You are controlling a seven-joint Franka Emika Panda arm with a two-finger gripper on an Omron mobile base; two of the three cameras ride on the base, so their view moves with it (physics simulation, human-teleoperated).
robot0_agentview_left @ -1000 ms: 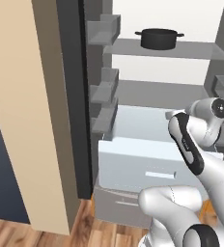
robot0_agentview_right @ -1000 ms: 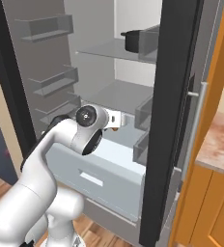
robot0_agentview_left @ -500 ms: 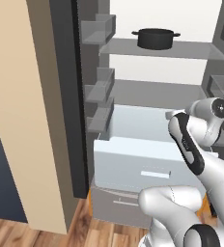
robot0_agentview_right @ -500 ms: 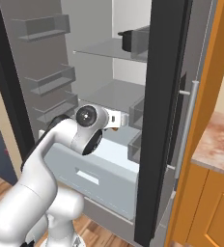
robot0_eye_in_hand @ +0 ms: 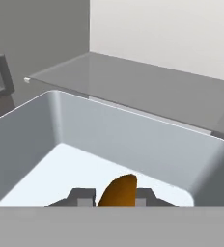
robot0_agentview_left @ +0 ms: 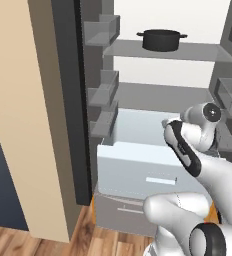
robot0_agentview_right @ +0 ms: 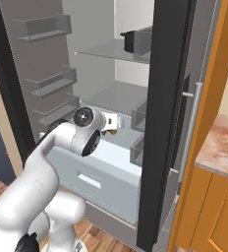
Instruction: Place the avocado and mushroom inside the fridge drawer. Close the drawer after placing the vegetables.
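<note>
**Q:** While the arm is reaching into the fridge, what is the gripper (robot0_eye_in_hand: 115, 198) doing?

**A:** It is pinching its two dark fingertips (robot0_eye_in_hand: 85, 197) tightly on a small orange-brown lump, which appears to be the mushroom (robot0_eye_in_hand: 119, 190). The lump is standing up between the tips.

**Q:** Where is the fridge drawer (robot0_eye_in_hand: 133, 140) sitting?

**A:** It is lying pulled out, directly below and ahead of the hand. Its pale rounded walls are curving around a bright white floor. From the right base view, the gripper (robot0_agentview_right: 117, 129) is hovering over the drawer (robot0_agentview_right: 106, 167), above its open top.

**Q:** Is the mushroom touching the drawer?

**A:** I cannot tell; it is showing against the floor, near the drawer's near side.

**Q:** What else is lying beyond the hand?

**A:** A grey glass shelf (robot0_eye_in_hand: 147, 91) is running just behind the drawer's far wall. Well above the hand, a black pot (robot0_agentview_left: 160, 40) is resting on a higher shelf.
</note>
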